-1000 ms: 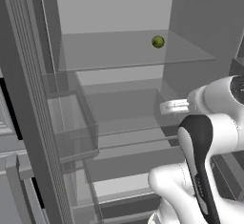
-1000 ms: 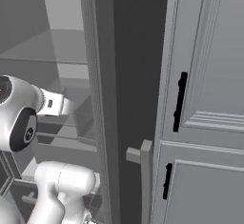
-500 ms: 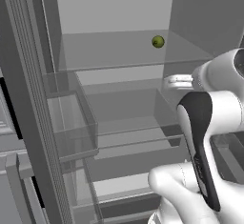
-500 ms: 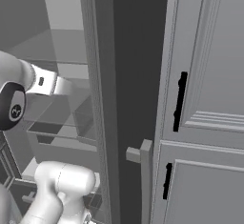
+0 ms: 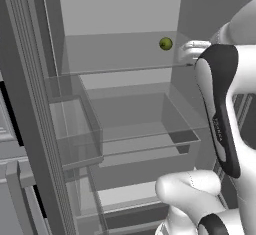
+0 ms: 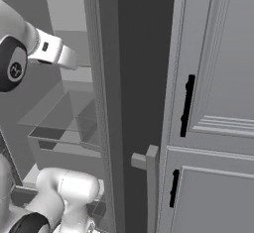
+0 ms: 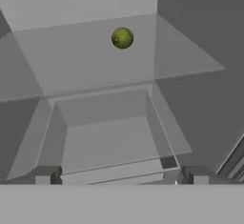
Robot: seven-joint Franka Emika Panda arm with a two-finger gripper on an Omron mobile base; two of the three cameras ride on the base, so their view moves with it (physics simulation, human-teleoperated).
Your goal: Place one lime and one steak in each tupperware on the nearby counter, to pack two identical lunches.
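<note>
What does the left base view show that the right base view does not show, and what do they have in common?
Left base view: the lime resting on the upper glass shelf, with the gripper close beside it at shelf height. Right base view: grey cabinet doors with black bar handles, and the edge of the open door. Both show the white arm raised towards the shelves and the clear drawer below.

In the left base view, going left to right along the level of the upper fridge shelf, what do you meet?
Open fridge door edge → glass shelf → lime → hand → the arm's dark-and-white link.
</note>
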